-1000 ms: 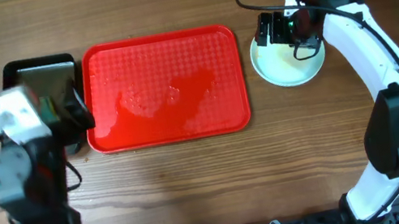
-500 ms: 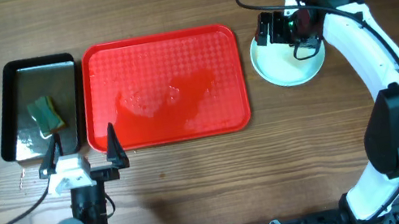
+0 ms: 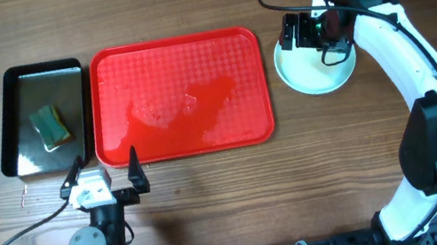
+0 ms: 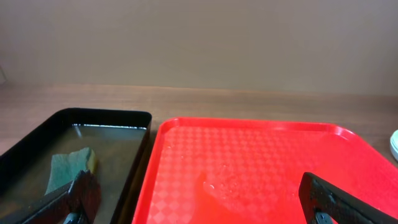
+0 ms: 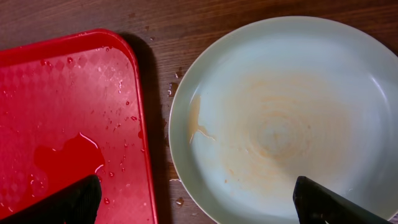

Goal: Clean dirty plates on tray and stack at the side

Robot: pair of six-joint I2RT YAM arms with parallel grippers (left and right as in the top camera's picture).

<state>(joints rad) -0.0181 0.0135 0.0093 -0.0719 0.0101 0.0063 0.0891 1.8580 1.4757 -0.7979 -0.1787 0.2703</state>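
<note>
The red tray lies mid-table with no plates on it, only a wet patch; it also shows in the left wrist view and the right wrist view. A pale plate sits on the wood right of the tray. In the right wrist view the plate has a faint orange-brown smear. I cannot tell how many plates lie under it. My right gripper is open and empty above the plate's left edge. My left gripper is open and empty at the tray's front-left corner.
A black metal pan with water and a green-yellow sponge stands left of the tray. Water drops lie on the wood between tray and plate. A cable runs from the left arm across the front left.
My left arm has pulled back from over the black pan to the table's front, uncovering the pan and sponge. The right arm has not moved.
</note>
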